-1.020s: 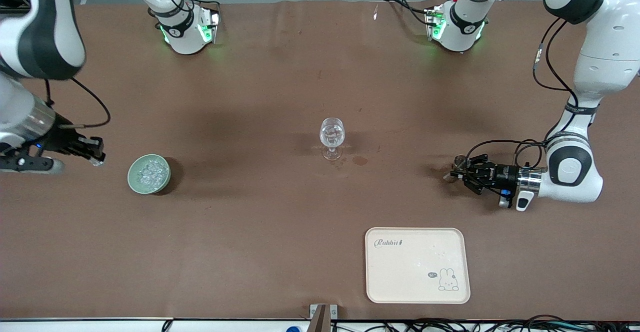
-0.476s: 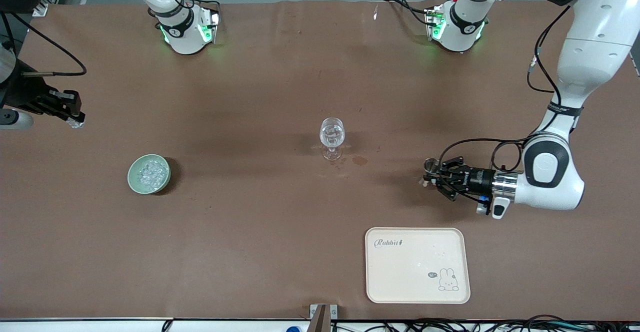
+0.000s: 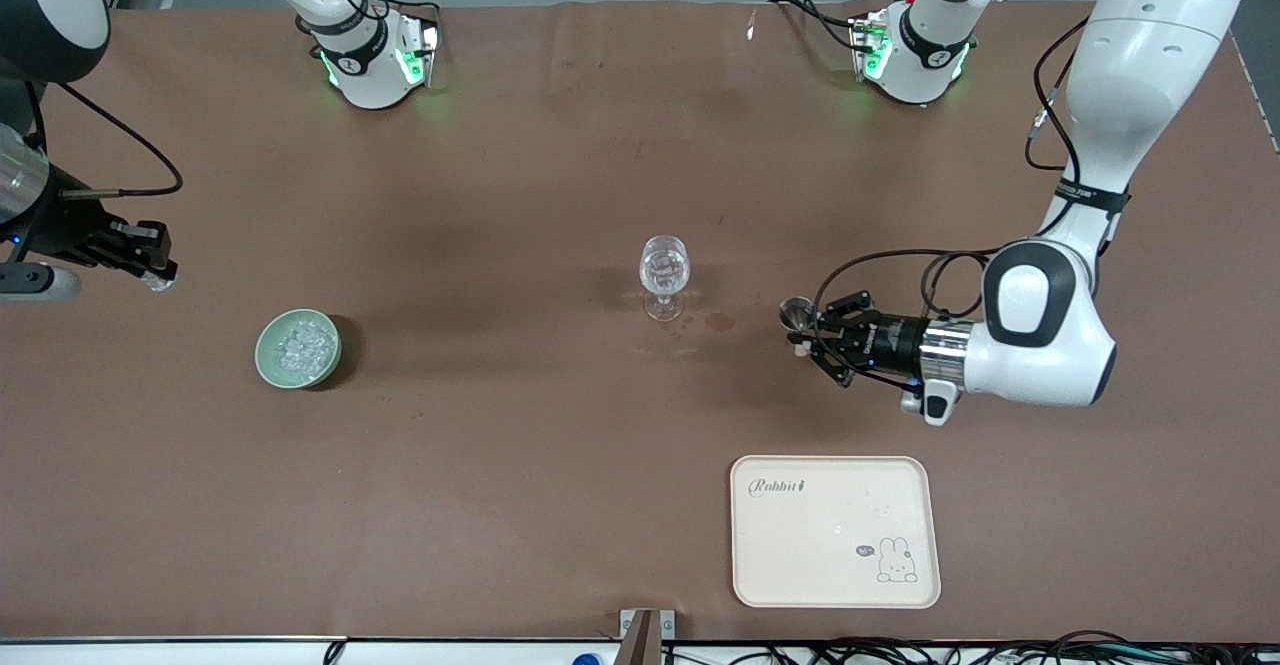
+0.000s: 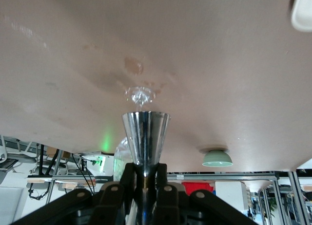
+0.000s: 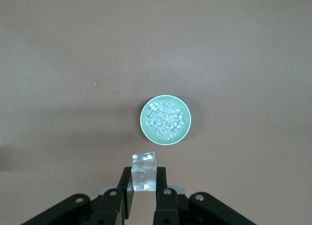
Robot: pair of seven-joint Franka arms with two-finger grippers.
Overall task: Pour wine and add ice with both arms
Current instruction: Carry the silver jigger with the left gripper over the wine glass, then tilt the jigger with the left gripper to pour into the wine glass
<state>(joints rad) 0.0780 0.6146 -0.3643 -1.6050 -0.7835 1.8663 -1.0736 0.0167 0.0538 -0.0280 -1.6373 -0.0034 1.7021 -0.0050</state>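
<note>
A clear stemmed glass (image 3: 665,270) stands mid-table; something glints in its bowl, and I cannot tell wine from ice there. My left gripper (image 3: 802,331) is shut on the stem of a small metal cone cup (image 3: 794,313), held beside the glass toward the left arm's end. The cup (image 4: 145,132) points at the glass's foot (image 4: 140,95) in the left wrist view; its contents are hidden. My right gripper (image 3: 158,273) is shut on a clear ice cube (image 5: 144,170), over the table beside the green bowl (image 3: 298,348) of ice cubes (image 5: 165,119).
A cream tray (image 3: 835,530) with a rabbit drawing lies near the front camera, toward the left arm's end. A small wet stain (image 3: 718,322) marks the brown cloth beside the glass. Both arm bases stand along the top edge.
My left gripper has carried the metal cup steadily toward the stemmed glass. My right gripper swung away from the bowl with the ice cube, then came partly back.
</note>
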